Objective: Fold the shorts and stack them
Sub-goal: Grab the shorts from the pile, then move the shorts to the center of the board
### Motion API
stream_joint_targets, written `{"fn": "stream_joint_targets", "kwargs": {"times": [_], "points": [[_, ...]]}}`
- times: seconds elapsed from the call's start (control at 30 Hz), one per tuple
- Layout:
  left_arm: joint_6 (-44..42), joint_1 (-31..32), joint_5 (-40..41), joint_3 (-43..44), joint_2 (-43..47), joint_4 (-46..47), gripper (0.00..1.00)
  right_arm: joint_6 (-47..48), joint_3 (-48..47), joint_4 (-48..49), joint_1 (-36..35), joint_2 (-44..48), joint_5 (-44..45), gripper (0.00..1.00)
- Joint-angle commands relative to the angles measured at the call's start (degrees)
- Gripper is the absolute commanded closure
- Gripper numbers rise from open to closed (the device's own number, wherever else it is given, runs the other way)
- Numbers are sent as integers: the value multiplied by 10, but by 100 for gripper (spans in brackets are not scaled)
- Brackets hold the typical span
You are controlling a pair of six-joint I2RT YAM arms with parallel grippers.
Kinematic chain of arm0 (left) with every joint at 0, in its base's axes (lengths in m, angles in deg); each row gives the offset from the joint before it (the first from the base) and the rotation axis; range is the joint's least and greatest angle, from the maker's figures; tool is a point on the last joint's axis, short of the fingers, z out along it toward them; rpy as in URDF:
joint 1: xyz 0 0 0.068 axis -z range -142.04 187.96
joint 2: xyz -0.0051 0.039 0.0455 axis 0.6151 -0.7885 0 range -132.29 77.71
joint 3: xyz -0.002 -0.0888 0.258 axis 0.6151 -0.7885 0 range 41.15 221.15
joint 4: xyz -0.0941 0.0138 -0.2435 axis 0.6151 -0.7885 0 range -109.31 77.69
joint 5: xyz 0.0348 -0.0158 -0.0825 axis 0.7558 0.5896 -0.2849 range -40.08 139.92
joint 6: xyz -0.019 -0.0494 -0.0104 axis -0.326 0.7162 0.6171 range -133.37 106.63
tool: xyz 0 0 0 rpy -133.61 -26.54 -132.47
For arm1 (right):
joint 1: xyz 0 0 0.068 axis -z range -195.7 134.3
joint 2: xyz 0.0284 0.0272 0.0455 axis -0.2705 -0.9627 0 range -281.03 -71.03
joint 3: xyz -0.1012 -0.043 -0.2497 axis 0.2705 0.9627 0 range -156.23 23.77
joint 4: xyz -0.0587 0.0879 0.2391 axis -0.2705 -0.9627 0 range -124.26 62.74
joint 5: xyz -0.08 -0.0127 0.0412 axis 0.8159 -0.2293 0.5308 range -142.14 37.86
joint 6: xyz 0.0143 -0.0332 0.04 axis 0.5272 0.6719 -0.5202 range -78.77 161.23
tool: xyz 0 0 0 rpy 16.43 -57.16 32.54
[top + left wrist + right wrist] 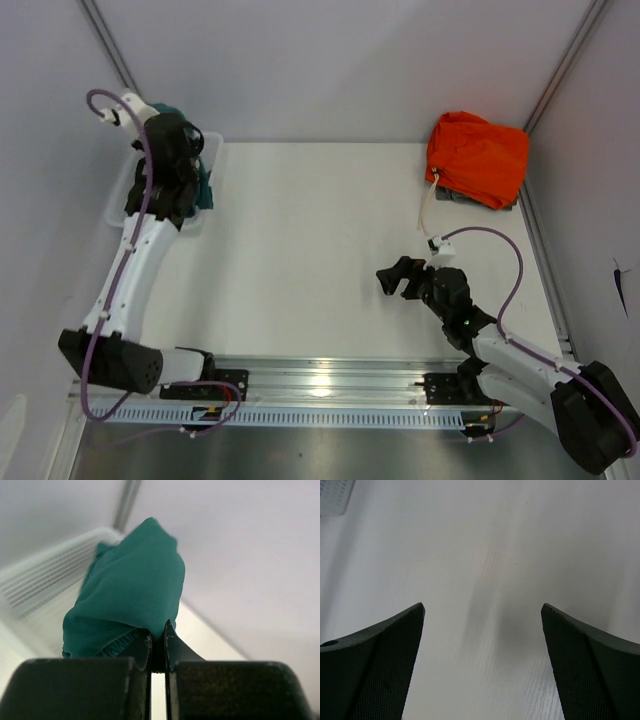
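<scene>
The teal-green shorts (130, 595) are bunched over the white basket (120, 190) at the table's far left. In the top view only a bit of them (206, 190) shows beside the arm. My left gripper (158, 640) is shut on a fold of the shorts and holds them up above the basket. Part of the elastic waistband shows by the left finger; the drawstring is hidden. My right gripper (395, 277) is open and empty, low over the bare table at centre right; its fingers (380, 650) stand wide apart in the right wrist view.
A bright orange folded garment (478, 155) lies at the table's far right corner, with a white cord (428, 205) hanging from it. The basket's slotted wall (40, 580) is left of the shorts. A metal rail (320, 385) runs along the near edge.
</scene>
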Motion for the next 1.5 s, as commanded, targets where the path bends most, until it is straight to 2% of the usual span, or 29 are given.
{"fn": "stream_joint_targets", "kwargs": {"times": [0.0, 0.17, 0.23, 0.43, 0.47, 0.5, 0.57, 0.8, 0.93, 1.0, 1.03, 1.1, 1.17, 1.2, 1.3, 1.37, 1.47], "points": [[-46, 9, -81, 46, 98, 56, 100, 17, -24, 19, -2, 17, 5, 1], [-19, 12, -246, 21, 215, 106, 100, 20, -21, 8, -3, 43, 9, 1], [1, 12, -290, 31, 228, 98, 100, 22, -21, 2, -2, 49, 8, 1], [91, 13, -440, 66, 203, 24, 100, 35, -47, -27, -4, 92, -45, 2], [101, 13, -474, 52, 197, 33, 100, 43, -55, -34, -4, 98, -57, 3], [123, 15, -542, 37, 185, 43, 100, 57, -72, -47, -5, 109, -77, 3], [130, 33, -592, 31, 168, 54, 100, 75, -89, -52, -4, 117, -106, 3], [70, 108, -631, 36, 140, -9, 100, 73, -153, -44, -4, 101, -167, 4], [50, 164, -642, 29, 88, -3, 100, 88, -172, -59, -1, 97, -143, 4], [34, 185, -648, 67, 45, -10, 100, 88, -178, -69, 7, 91, -118, 4], [26, 209, -649, 134, -7, -17, 100, 82, -180, -69, 19, 85, -117, 3], [-3, 231, -642, 196, -65, -59, 100, 72, -178, -63, 34, 81, -108, 3], [-17, 244, -643, 327, -150, -90, 100, 53, -175, -64, 57, 78, -96, 3], [-19, 244, -649, 357, -175, -117, 100, 49, -174, -64, 66, 78, -93, 4], [-43, 243, -644, 523, -246, -169, 100, 38, -171, -70, 94, 83, -94, 3], [-68, 243, -632, 534, -249, -206, 100, 42, -175, -80, 101, 86, -97, 3], [-104, 243, -589, 473, -205, -225, 98, 51, -178, -106, 106, 87, -77, 3]]}}
